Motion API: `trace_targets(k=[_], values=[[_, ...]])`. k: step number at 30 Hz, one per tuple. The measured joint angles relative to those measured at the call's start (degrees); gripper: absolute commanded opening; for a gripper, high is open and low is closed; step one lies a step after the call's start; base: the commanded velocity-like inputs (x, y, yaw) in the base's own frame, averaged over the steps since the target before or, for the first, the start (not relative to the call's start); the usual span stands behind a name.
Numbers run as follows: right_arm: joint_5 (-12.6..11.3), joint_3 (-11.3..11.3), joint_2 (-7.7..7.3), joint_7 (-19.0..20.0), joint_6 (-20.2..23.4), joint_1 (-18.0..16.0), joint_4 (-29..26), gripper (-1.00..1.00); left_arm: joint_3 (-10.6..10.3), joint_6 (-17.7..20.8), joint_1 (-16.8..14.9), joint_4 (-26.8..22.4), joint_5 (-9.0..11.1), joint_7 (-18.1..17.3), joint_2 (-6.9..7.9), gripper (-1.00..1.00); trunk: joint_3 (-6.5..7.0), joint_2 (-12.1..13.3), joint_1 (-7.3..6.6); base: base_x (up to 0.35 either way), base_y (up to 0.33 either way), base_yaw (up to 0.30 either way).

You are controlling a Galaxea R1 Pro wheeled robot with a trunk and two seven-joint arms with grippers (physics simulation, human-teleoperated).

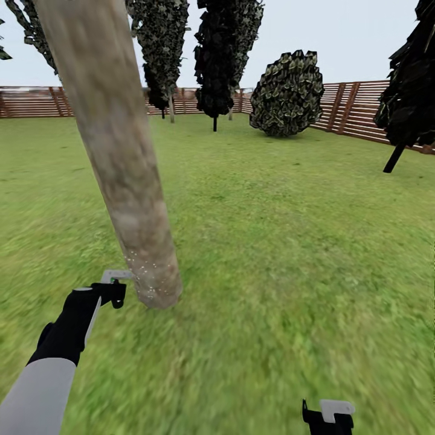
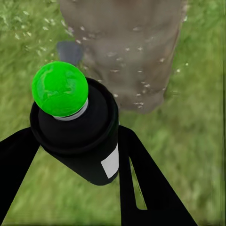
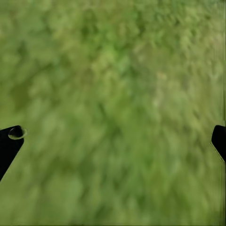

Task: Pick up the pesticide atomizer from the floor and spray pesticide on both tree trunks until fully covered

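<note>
A thick, pale grey-brown mottled tree trunk (image 1: 115,151) leans up from the lawn right in front of me. My left gripper (image 1: 118,284) is next to its base, shut on the pesticide atomizer (image 2: 70,127), a black cylinder whose round tip (image 2: 60,88) shows bright green. The tip faces the trunk (image 2: 127,52). Tiny whitish specks of pesticide (image 1: 145,275) dot the trunk's lowest part and float around it (image 2: 136,70). A second pale trunk (image 1: 171,110) stands far off by the fence. My right gripper (image 1: 329,417) hangs low and open over bare grass (image 3: 115,141).
A brown slat fence (image 1: 356,109) rings the lawn. A slim dark cypress-like tree (image 1: 217,60) and a round bush (image 1: 289,93) stand at the back, and another dark tree (image 1: 411,84) leans at the right. Open grass (image 1: 290,241) spreads to the right of the trunk.
</note>
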Motion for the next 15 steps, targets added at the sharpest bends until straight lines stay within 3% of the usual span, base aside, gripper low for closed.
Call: trace_targets(k=[5, 12, 15], values=[[-0.1, -0.1, -0.1, -0.1, 0.0, 0.0, 0.0, 1.0, 0.0, 0.0, 0.0, 0.1, -0.2, 0.2, 0.0, -1.0, 0.0, 0.0, 0.0, 0.009, -0.274, 0.001], [0.0, -0.1, -0.07, 0.0, 0.0, 0.0, 0.0, 1.0, 0.0, -0.2, 0.2, 1.0, -0.2, 0.5, 0.09, -1.0, 0.0, 0.0, 0.0, 0.141, -0.265, 0.001], [0.0, -0.1, -0.07, -0.1, 0.0, 0.0, 0.0, 1.0, 0.0, -0.2, 0.3, 1.0, -0.2, 0.6, 0.09, -1.0, 0.0, 0.0, 0.0, 0.154, -0.263, 0.14]])
